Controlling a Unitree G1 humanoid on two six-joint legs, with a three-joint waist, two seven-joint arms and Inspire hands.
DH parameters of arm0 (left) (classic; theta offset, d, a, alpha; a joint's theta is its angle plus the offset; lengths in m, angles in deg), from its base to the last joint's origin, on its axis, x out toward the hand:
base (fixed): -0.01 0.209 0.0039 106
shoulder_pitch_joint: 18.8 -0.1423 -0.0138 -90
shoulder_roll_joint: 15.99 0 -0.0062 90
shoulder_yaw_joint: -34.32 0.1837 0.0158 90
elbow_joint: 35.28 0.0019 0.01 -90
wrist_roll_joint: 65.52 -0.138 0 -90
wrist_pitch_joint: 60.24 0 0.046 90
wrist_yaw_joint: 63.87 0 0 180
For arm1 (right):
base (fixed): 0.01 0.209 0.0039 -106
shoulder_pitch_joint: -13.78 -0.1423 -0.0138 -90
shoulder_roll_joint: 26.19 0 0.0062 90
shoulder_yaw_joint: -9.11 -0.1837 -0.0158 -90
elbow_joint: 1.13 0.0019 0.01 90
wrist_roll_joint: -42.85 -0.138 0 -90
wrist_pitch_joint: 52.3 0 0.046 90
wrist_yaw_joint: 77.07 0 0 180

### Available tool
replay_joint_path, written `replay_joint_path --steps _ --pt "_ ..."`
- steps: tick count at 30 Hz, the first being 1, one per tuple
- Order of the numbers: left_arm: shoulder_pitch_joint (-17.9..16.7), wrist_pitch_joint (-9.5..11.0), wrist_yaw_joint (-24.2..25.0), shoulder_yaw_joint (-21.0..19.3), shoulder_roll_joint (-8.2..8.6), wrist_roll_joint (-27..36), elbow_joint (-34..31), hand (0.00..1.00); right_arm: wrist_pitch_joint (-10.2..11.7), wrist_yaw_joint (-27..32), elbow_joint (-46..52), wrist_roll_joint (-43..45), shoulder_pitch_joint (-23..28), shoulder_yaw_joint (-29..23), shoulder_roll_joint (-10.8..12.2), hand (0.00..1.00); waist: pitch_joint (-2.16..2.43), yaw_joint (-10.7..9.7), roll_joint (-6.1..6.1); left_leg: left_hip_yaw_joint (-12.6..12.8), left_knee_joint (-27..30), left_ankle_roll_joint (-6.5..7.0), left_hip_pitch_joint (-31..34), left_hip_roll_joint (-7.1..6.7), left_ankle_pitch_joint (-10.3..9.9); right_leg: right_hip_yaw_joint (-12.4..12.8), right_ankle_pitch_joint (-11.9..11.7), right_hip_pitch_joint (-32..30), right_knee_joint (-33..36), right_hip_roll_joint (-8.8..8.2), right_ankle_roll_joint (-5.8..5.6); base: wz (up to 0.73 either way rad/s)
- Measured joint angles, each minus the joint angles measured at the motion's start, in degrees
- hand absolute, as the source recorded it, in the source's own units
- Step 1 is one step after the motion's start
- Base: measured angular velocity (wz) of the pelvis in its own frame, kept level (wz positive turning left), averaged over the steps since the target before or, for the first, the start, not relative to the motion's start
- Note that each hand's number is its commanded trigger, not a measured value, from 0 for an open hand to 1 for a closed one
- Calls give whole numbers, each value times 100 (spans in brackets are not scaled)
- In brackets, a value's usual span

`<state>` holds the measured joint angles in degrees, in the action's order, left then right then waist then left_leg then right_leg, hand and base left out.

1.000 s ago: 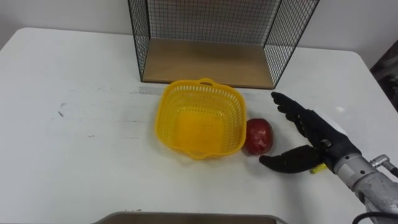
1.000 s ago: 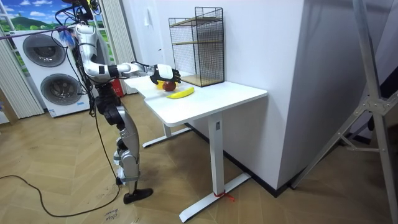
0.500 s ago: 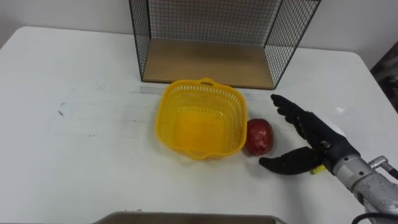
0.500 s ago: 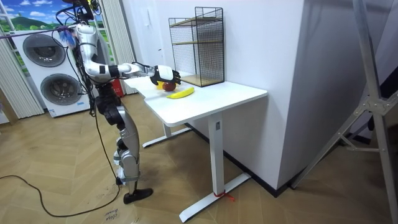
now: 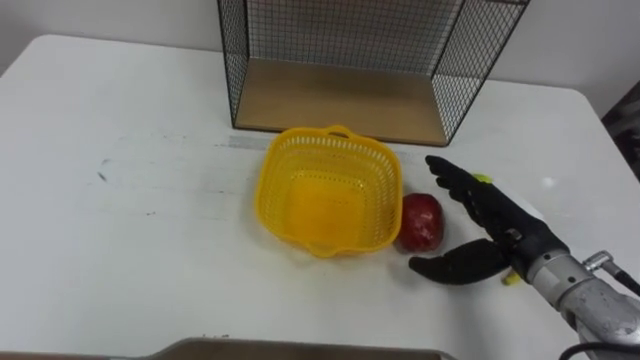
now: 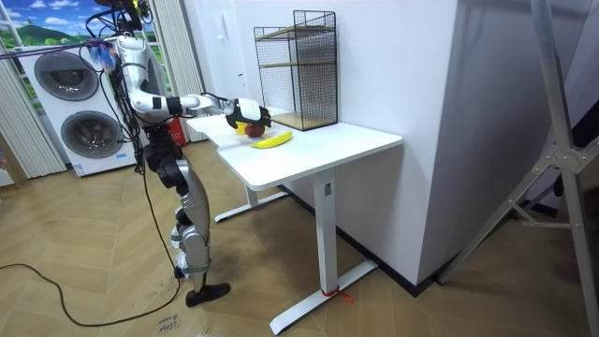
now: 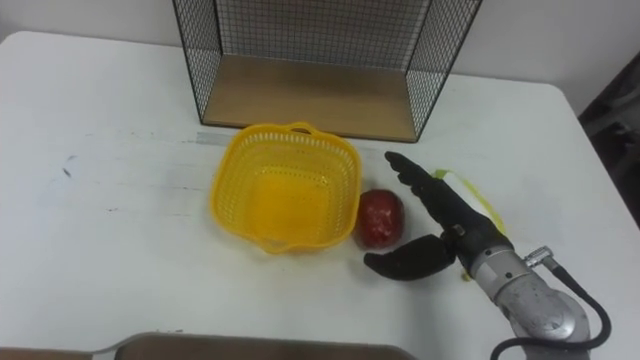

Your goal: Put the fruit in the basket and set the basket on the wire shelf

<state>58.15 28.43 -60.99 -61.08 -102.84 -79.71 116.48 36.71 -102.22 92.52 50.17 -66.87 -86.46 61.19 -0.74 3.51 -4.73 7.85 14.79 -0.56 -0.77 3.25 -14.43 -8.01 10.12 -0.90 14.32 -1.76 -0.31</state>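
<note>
One apple (image 5: pixel 421 221) between basket (image 5: pixel 272 170) and splayed right robot hand (image 5: pixel 503 228), banana (image 6: pixel 272 140) beneath

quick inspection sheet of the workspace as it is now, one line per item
surface: white table, a few faint marks
job's things: yellow basket empty, in front of the wire shelf; red apple on the table close by the basket's right side; banana on the table, mostly under the hand
clutter: nothing seen
robot hands: right robot hand open, just right of the apple, holding nothing
cables: black cable at the right wrist, another on the floor
surroundings: washing machines at the room view's left
</note>
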Motion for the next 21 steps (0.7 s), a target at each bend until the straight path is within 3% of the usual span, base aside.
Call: replay_joint_path --steps 21 --pt "-32 -10 6 2 43 2 -278 0 -38 0 -274 118 -214 218 11 0 19 40 -10 -10 7 0 6 -3 0 -2 -1 -3 -31 1 -1 0"
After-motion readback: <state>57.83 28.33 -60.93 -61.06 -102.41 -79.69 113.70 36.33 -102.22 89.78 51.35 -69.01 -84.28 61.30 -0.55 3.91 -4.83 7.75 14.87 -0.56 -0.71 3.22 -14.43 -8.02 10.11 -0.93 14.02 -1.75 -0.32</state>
